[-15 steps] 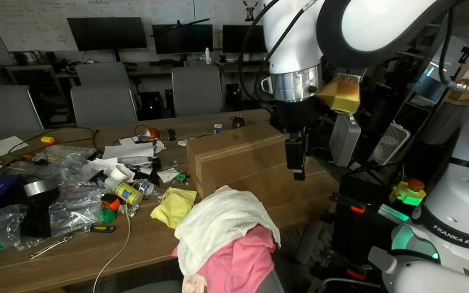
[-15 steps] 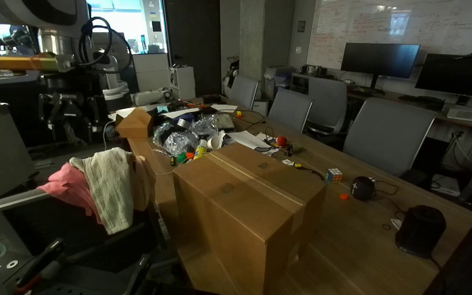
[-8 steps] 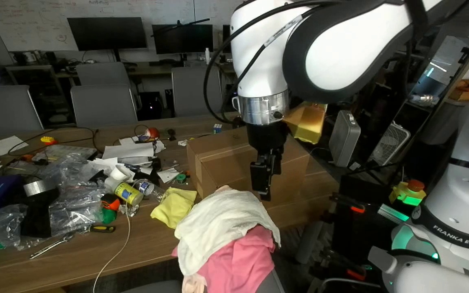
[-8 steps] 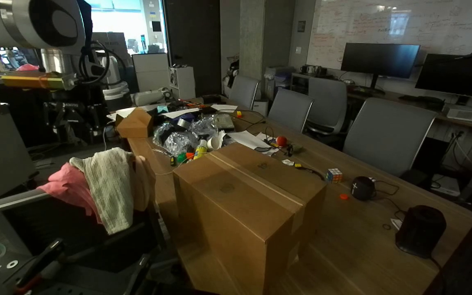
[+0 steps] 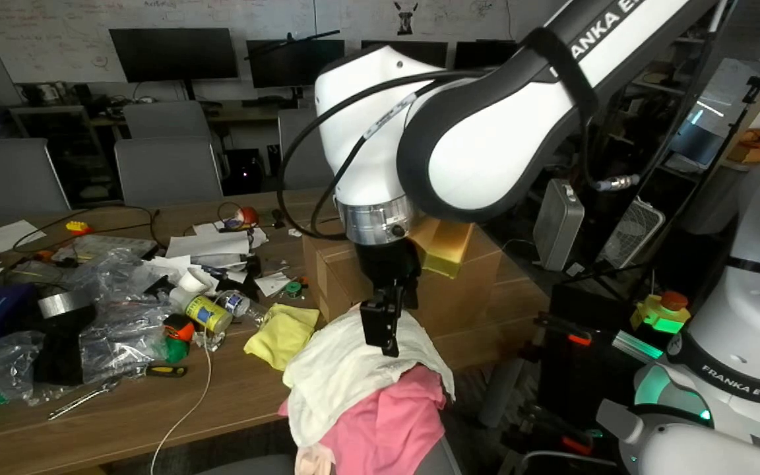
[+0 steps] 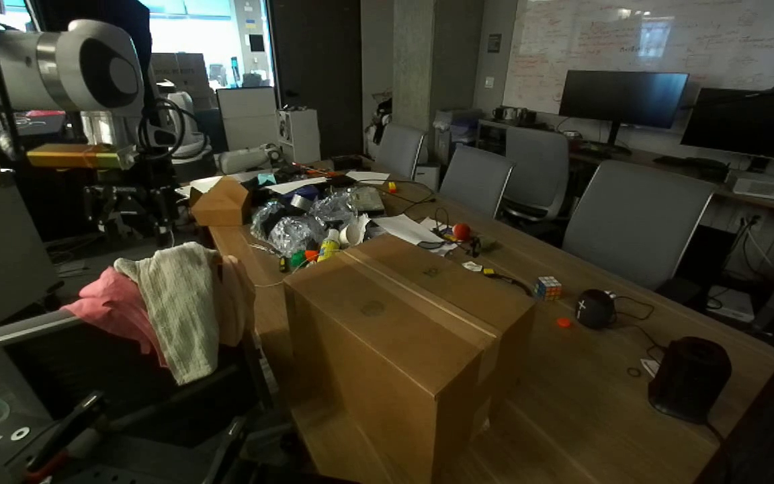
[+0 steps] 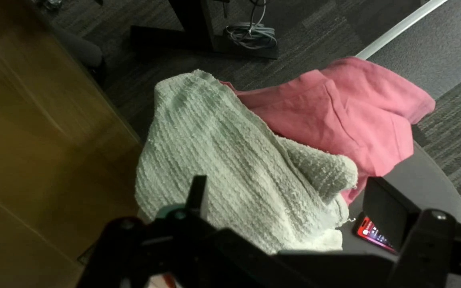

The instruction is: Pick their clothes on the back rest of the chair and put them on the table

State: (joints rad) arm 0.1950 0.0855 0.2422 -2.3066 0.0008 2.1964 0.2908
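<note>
Wrist view: ribbed, fuzzy pale cloth (image 7: 242, 172) with folded-over edge, overlapping smooth, creased pink cloth (image 7: 350, 116), draped across chair (image 7: 446, 48); below wide-spread claw (image 7: 289, 193).

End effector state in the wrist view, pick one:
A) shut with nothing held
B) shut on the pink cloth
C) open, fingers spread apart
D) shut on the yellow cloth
C: in the wrist view the end effector has its fingers wide apart, with the white cloth showing in the gap between them.
</note>
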